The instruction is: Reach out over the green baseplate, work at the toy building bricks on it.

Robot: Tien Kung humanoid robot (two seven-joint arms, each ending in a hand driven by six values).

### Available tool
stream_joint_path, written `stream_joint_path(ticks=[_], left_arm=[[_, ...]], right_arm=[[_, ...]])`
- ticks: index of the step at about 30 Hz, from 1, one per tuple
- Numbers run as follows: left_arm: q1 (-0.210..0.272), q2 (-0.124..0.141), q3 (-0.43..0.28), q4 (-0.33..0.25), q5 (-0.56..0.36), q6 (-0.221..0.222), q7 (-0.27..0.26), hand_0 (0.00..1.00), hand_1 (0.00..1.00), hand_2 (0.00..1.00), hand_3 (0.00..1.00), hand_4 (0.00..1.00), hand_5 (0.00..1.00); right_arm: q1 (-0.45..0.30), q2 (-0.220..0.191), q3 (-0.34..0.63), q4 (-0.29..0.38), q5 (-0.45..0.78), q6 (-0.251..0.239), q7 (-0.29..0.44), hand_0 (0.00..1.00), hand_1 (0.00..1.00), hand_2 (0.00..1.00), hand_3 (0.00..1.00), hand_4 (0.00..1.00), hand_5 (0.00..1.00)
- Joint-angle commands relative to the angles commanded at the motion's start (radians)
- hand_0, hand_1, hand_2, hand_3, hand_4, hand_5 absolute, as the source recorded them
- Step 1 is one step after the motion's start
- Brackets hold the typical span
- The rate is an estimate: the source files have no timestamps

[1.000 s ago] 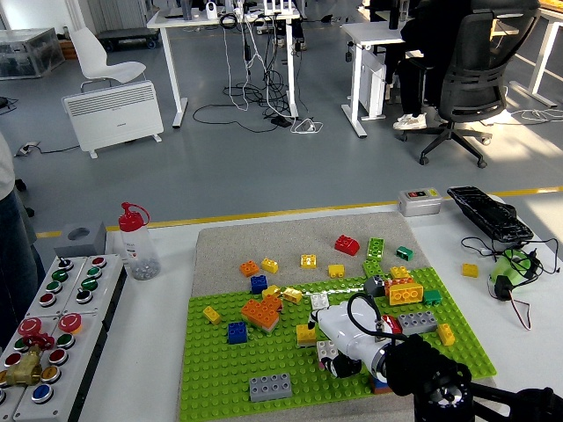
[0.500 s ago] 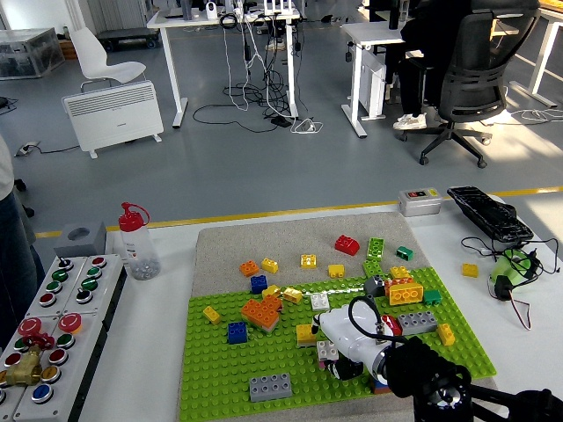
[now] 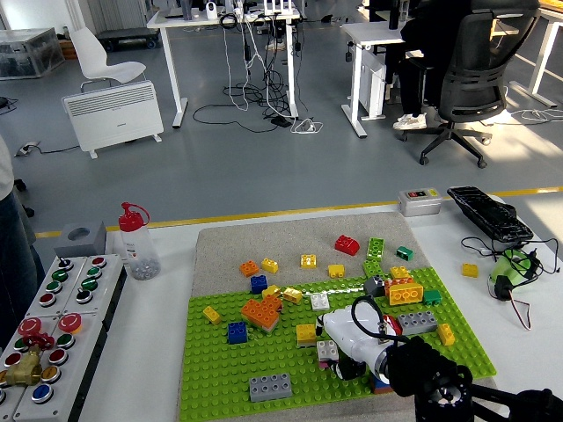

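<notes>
While your right hand [image 3: 347, 338] has crept slightly rightward over the green baseplate [image 3: 220, 369], fingers hidden so grip unreadable, the white brick [image 3: 326, 350] beneath and yellow brick [image 3: 305, 332] alongside sit unmoved—no progress registered yet.

The green baseplate [image 3: 229, 374] lay flat beneath the right hand [image 3: 347, 338], studded with scattered bricks. A yellow brick [image 3: 305, 333] sat just left of the hand, a grey brick [image 3: 270, 386] farther left and nearer, an orange cluster [image 3: 261, 311] beyond.
</notes>
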Motion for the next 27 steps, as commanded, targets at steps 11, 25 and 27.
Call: stream_joint_path(ticks=[11, 25, 27], left_arm=[[-0.001, 0.000, 0.001, 0.000, -0.001, 0.000, 0.000, 0.684, 0.697, 0.685, 0.617, 0.354, 0.998], [0.000, -0.001, 0.002, 0.000, 0.002, -0.001, 0.000, 0.684, 0.697, 0.685, 0.619, 0.354, 0.998], [0.001, -0.001, 0.002, 0.000, 0.002, -0.001, 0.001, 0.684, 0.697, 0.685, 0.619, 0.354, 0.998]], right_arm=[[-0.001, -0.001, -0.003, -0.008, 0.010, -0.033, 0.028, 0.140, 0.318, 0.595, 0.603, 0.683, 0.160], [-0.004, -0.001, -0.006, -0.017, 0.014, -0.023, 0.038, 0.131, 0.317, 0.569, 0.558, 0.650, 0.142], [-0.004, -0.001, -0.006, -0.017, 0.014, -0.025, 0.040, 0.131, 0.317, 0.569, 0.558, 0.650, 0.142]])
